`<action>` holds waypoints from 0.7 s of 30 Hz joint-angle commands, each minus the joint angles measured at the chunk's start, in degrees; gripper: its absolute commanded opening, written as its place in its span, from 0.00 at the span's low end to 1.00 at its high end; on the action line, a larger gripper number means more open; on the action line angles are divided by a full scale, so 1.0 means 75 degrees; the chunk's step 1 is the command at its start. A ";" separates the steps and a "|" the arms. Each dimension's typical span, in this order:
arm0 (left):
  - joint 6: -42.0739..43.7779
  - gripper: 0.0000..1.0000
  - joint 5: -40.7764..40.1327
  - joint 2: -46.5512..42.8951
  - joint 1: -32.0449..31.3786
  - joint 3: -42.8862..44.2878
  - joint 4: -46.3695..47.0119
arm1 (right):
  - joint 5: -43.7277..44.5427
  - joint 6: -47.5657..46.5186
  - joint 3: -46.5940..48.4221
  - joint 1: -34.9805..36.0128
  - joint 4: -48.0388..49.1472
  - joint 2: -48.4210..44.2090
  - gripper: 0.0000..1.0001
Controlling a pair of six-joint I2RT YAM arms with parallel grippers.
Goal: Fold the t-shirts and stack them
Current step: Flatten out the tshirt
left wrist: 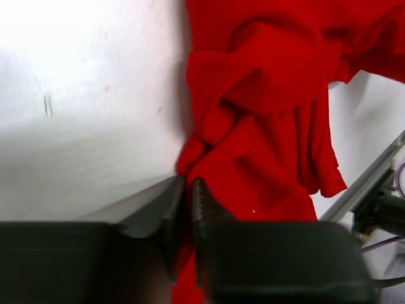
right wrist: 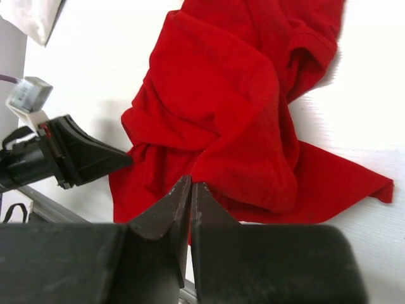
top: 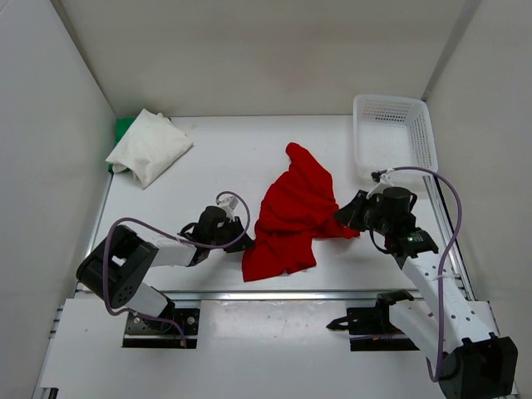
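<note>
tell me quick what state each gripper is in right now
left gripper: closed, pinching the edge of the red t-shirt
right gripper: closed, pinching the same red t-shirt from its other side

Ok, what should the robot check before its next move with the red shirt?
1. Left jaws closed on the red t-shirt edge: ok.
2. Right jaws shut; gripping cloth: ok.
3. Red t-shirt spread flat: not ok, crumpled.
4. Stack: white t-shirt rests on green t-shirt, far left: ok.
5. The basket apart from red t-shirt: ok.
</note>
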 commanded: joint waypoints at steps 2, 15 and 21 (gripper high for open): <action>0.0133 0.06 0.0238 -0.0152 0.0029 0.0009 -0.0212 | -0.0206 0.0235 -0.0048 0.0173 0.0761 0.0215 0.00; 0.1421 0.00 -0.0524 -0.1336 0.2922 0.6249 -0.4064 | -0.1831 0.0820 0.5714 -0.0246 0.1185 0.3284 0.00; 0.2463 0.02 -0.1610 -0.2444 0.3709 0.7607 -0.5451 | -0.2469 0.0787 0.8039 -0.0355 -0.0043 0.3569 0.00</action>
